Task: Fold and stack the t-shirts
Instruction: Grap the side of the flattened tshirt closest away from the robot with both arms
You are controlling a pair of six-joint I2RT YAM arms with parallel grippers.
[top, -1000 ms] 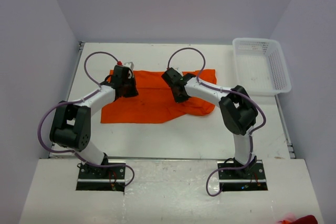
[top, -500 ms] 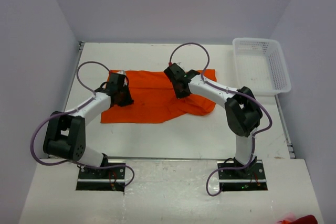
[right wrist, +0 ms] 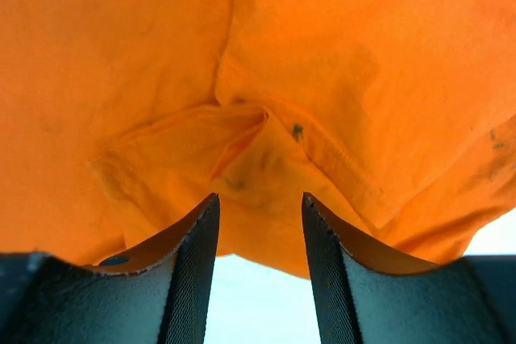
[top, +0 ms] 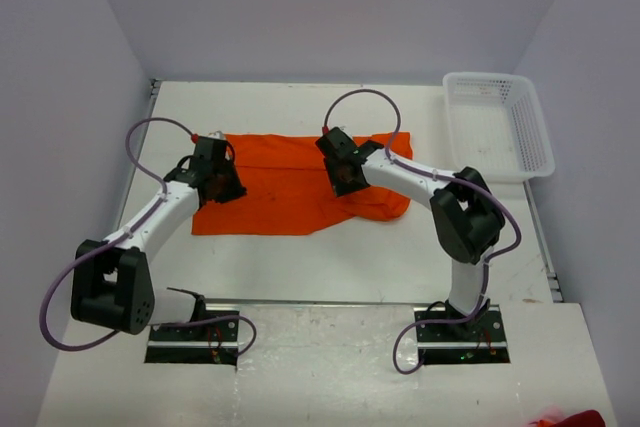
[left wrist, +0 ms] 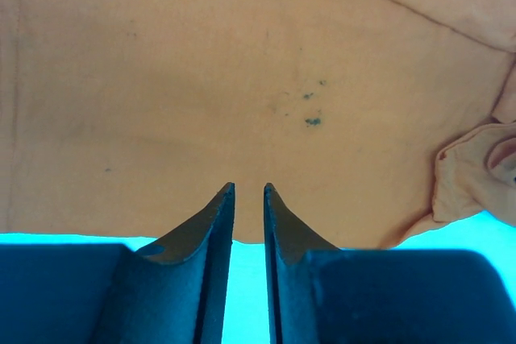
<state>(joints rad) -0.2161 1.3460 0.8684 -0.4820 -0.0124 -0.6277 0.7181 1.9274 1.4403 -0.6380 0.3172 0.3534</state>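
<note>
The orange t-shirt point(top: 285, 202) lies on the table point(top: 300, 262) between the two arms. It forms a wide, roughly rectangular band, flat along its left and near edges but bunched and rounded at its near right corner. It sits well apart from the white basket point(top: 498, 78) at the far right. The left tool point(left wrist: 248, 187) hangs over the shirt's left edge; its wrist view shows the fingers only a sliver apart, with nothing between them and the cloth's border just beyond the tips. The right tool point(right wrist: 260, 196) sits over the middle of the shirt, its fingers clearly spread and empty above a puckered fold where seams meet. With neither tool gripping cloth, the work appears to be between folds: the shirt looks partly folded but too wide and loose to stack. The next move probably calls for each tool to drop to the fabric and pinch an edge, the left at the border and the right at the pucker or the bunched corner. The left fingers would likely need to part wider first to admit the layers.
</note>
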